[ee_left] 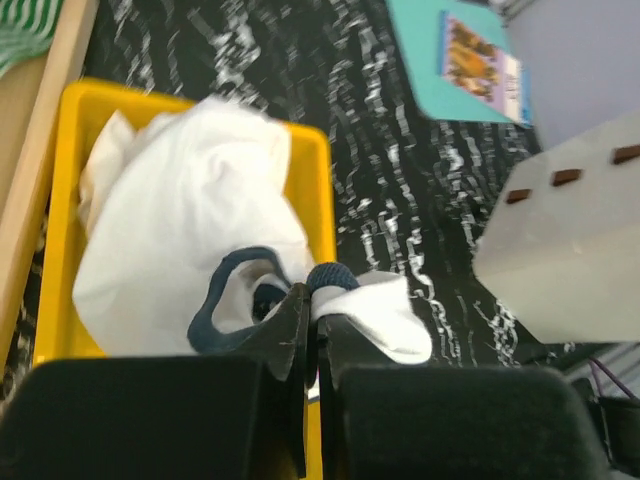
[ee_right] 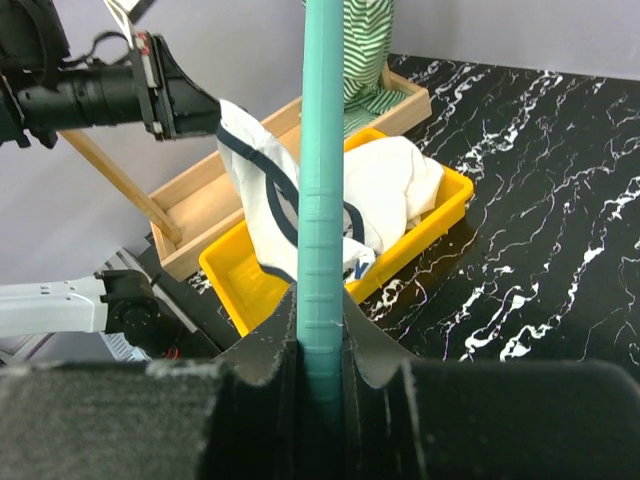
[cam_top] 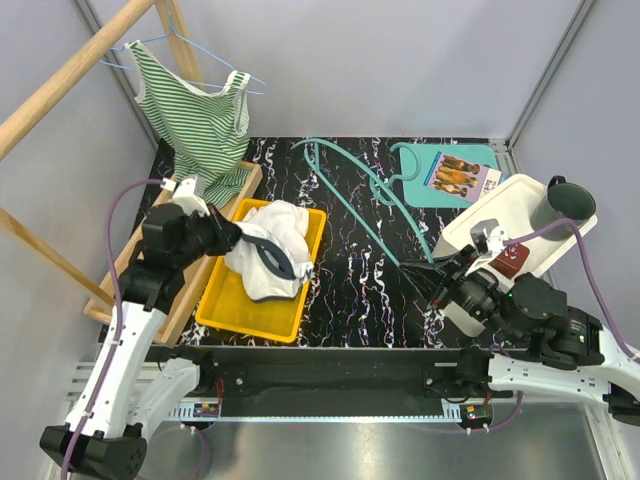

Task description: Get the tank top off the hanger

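Note:
A white tank top point(cam_top: 275, 240) with navy trim lies bunched in the yellow bin point(cam_top: 250, 322). My left gripper point(cam_top: 238, 237) is shut on its navy-edged strap; the left wrist view shows the fabric point(ee_left: 190, 230) pinched at the fingertips of the left gripper point(ee_left: 315, 305) over the bin point(ee_left: 70, 150). The teal hanger point(cam_top: 365, 190) stretches across the black marbled table, apart from the tank top in the top view. My right gripper point(cam_top: 437, 275) is shut on one end of it. In the right wrist view the hanger bar point(ee_right: 323, 150) runs straight up from the right gripper point(ee_right: 322, 310).
A green striped top point(cam_top: 195, 115) hangs on a blue wire hanger from the wooden rail at the back left. A wooden tray point(cam_top: 170, 290) sits left of the bin. A teal mat point(cam_top: 445, 175) with a card and a white tray point(cam_top: 520, 220) lie at the right.

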Controlling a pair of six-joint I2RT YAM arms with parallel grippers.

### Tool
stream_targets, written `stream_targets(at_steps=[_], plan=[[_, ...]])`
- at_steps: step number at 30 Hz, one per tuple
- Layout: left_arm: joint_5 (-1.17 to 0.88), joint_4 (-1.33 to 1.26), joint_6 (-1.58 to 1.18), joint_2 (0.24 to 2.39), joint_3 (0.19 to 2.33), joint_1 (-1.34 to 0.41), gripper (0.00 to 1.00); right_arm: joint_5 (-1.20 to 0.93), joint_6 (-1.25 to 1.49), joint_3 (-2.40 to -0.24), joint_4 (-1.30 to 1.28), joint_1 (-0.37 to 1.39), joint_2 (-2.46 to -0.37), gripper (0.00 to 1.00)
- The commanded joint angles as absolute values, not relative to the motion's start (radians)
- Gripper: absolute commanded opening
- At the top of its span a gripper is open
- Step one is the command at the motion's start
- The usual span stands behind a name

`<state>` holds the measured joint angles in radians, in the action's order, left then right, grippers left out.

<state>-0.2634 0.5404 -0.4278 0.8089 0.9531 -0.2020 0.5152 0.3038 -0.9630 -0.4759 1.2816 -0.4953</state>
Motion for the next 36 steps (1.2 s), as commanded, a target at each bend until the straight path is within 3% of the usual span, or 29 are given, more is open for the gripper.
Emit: stream_targets(at_steps=[1,11,13,15,16,19,23,29,36], plan=[[-0.112,0.488,-0.53,0.804,0.818,-0.199,0.0,0.528,0.333,-0.962,-0.402,1.279,-0.546,0.0],[-0.028,0.38,-0.815,0.654,0.526,-0.198,0.02,0.512,0.344,-1.015,-0.33,1.278,-0.765,0.0],[-0.02,0.383,-0.793,0.629,0.528,-0.199,0.33,0.509,0.345,-1.025,-0.313,1.278,-0.802,0.0],[-0.021,0.4,-0.759,0.626,0.56,-0.198,0.52,0.5,0.348,-1.034,-0.288,1.279,-0.866,0.0],[-0.017,0.434,-0.723,0.621,0.574,-0.198,0.67,0.497,0.347,-1.049,-0.284,1.279,-0.909,0.0],[-0.029,0.472,-0.674,0.6,0.615,-0.198,0.85,0.488,0.348,-1.093,-0.273,1.279,-0.977,0.0],[-0.096,0.5,-0.624,0.497,0.652,-0.198,0.97,0.485,0.328,-1.175,-0.264,1.279,-1.119,0.0],[-0.386,0.483,-0.584,0.422,0.753,-0.198,0.96,0.48,0.288,-1.301,-0.249,1.278,-1.285,0.0],[-0.577,0.385,-0.736,0.436,0.853,-0.198,0.83,0.377,0.264,-1.255,-0.069,1.278,-1.368,0.0]])
